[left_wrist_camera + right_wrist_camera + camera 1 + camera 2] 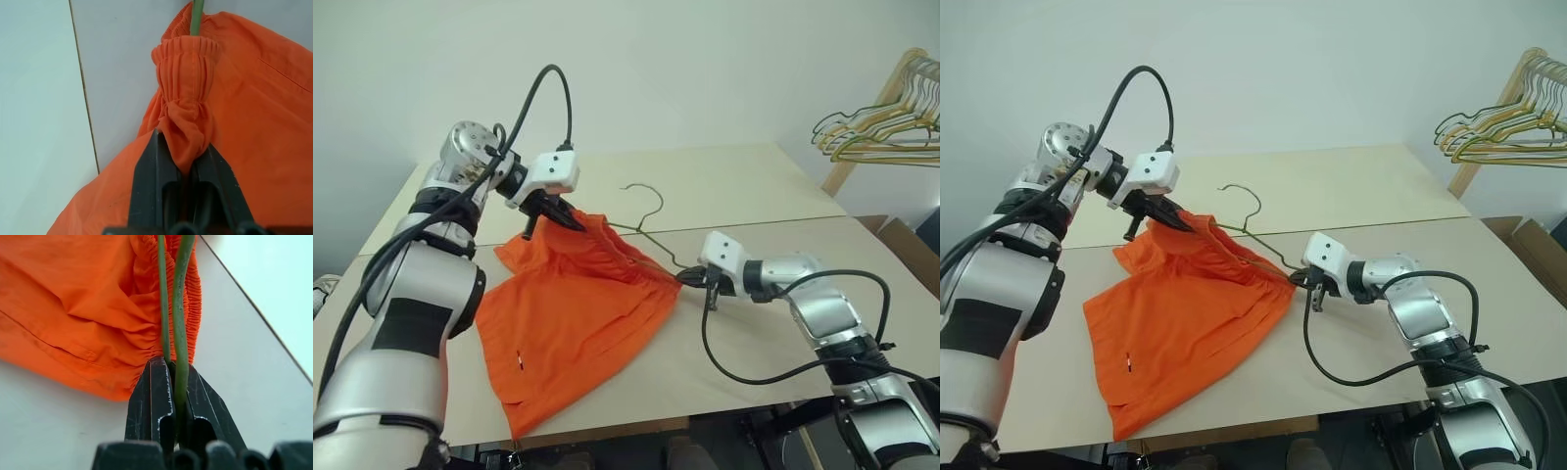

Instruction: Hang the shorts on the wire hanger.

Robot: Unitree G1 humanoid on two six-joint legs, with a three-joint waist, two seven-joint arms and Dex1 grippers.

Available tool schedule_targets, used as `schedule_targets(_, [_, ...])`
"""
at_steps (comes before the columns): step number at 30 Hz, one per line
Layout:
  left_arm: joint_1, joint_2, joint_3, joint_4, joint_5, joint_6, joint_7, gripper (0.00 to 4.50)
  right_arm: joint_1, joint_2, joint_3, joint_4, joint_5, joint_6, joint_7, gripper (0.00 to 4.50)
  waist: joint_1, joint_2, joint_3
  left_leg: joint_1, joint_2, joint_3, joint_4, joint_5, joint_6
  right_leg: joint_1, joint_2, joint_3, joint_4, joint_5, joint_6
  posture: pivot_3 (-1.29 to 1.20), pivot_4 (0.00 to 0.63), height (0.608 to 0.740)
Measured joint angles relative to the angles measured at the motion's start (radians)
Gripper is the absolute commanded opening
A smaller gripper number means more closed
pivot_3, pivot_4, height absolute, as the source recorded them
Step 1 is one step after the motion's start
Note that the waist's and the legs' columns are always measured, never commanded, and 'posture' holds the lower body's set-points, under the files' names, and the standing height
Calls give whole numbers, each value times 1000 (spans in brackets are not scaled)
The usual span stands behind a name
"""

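At the far right, beside the bench [754, 186], a bunch of yellow and green hangers [881, 127] hangs on a slanted wooden pole [871, 117], well apart from the work. A cardboard box [901, 240] sits low past the bench's right edge. Black cables loop from both wrists; nothing else lies on the bench near the cloth.

The shorts [573, 313] are bright orange and spread over the near left part of the bench, one leg reaching to the front edge. Their gathered waistband runs from the far left toward the right, lifted off the bench at its far end. The wire hanger [646, 220] lies along that waistband, its long side running from the left claw toward the right claw, its curved hook rising toward the far side of the bench. Part of the wire passes inside the waistband.

The left claw [185, 161] is clenched on a bunched fold of the waistband, holding it up. The right claw [171, 382] is pinched on two thin green strands of the hanger at its near corner, just beside the waistband's right end.

The bench is pale beige, made of two boards with a seam between them, and stands before a plain white wall [705, 69].
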Motion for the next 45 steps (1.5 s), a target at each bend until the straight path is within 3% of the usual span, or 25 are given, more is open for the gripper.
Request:
schedule_targets(7, [0, 7, 0, -2, -3, -19, 0, 0, 5, 7, -18, 0, 15, -29, -4, 3165, 0, 0, 0, 0, 0, 0, 2, 0, 0, 0, 0, 0, 0, 0, 0, -86, 0, 740])
schedule_targets(18, [48, 86, 0, -53, -89, -19, 0, 0, 94, -41, -292, 102, 175, 89, -58, 3165, 3, 0, 0, 0, 0, -2, 3, -1, 2, 1, 0, 0, 1, 0, 0, -82, 0, 740])
schedule_targets(22, [52, 109, 1, -67, -119, -18, 0, 0, 159, -15, -290, 100, 267, 248, -29, 3165, 1, 0, 0, 0, 0, -2, 4, -2, 3, 1, 1, 1, 1, 0, 0, -72, 0, 740])
schedule_targets(27, [52, 109, 0, -79, -123, -18, 0, 0, 160, 104, -279, 50, 376, 425, -57, 3165, -4, 0, 0, 1, 0, -2, 4, -2, 4, 1, 1, 3, 2, 0, 0, -61, 0, 740])
schedule_targets(34, [59, 114, 7, -83, -125, -17, 0, 0, 150, 235, -244, 46, 408, 501, -153, 3165, 1, 0, 0, 1, -2, -3, 4, -2, 3, -1, -1, 3, 6, 1, 1, -48, 0, 740])
schedule_targets(37, [66, 115, 10, -85, -126, -16, 0, 0, 127, 261, -244, 72, 409, 507, -179, 2569, 1, 0, 0, 0, -2, -3, 5, -2, 3, -1, -1, 3, 6, 1, 2, -48, 0, 740])
schedule_targets(45, [75, 116, 21, -90, -127, -14, 0, 0, 96, 281, -251, 127, 418, 524, -212, 26, 0, 0, 0, 1, -3, -3, 5, -2, 3, -1, -1, 2, 7, 1, 2, -52, 0, 740])
